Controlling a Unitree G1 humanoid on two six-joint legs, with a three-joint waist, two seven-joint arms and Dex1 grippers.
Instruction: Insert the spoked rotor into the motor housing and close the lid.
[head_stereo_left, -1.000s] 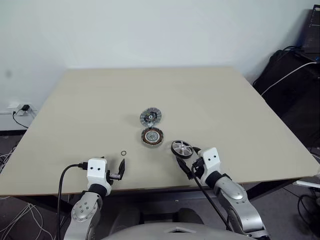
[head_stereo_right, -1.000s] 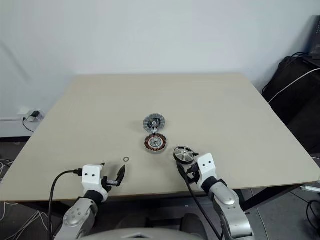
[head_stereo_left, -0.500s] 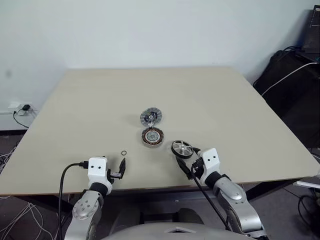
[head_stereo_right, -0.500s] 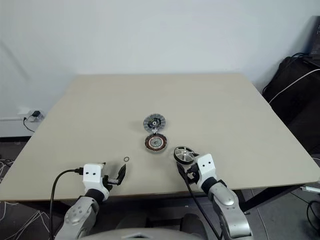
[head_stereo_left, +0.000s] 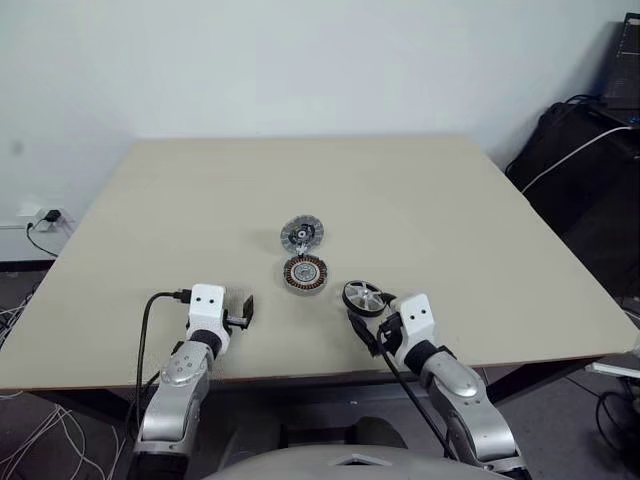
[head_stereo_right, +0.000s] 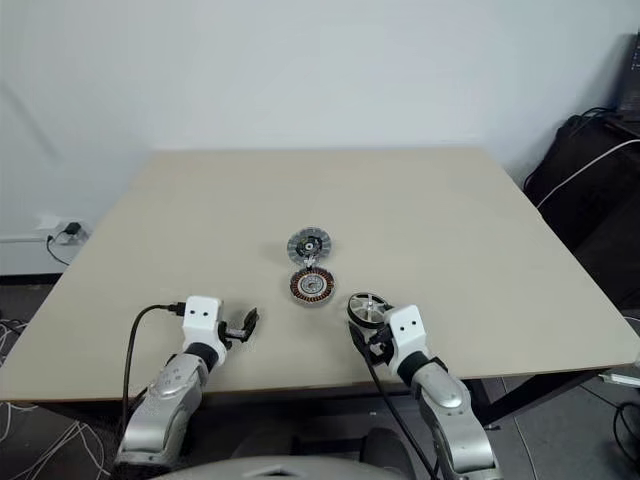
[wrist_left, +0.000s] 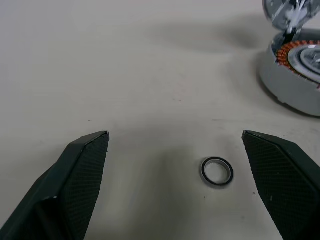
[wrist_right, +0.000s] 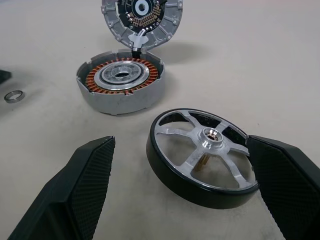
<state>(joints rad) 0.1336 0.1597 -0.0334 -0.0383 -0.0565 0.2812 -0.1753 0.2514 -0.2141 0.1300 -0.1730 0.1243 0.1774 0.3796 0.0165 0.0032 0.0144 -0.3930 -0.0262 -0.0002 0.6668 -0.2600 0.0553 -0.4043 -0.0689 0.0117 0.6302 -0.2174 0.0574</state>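
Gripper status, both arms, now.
Left gripper: open, holding nothing, the small dark ring on the table between its fingers.
Right gripper: open, holding nothing, fingers either side of the spoked rotor.

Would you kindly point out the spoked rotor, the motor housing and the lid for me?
spoked rotor (wrist_right: 212, 134), right wrist view, on its silver hub.
motor housing (wrist_right: 120, 102), right wrist view, on its grey outer wall.
lid (wrist_right: 167, 25), right wrist view, on its ribbed grey rim.
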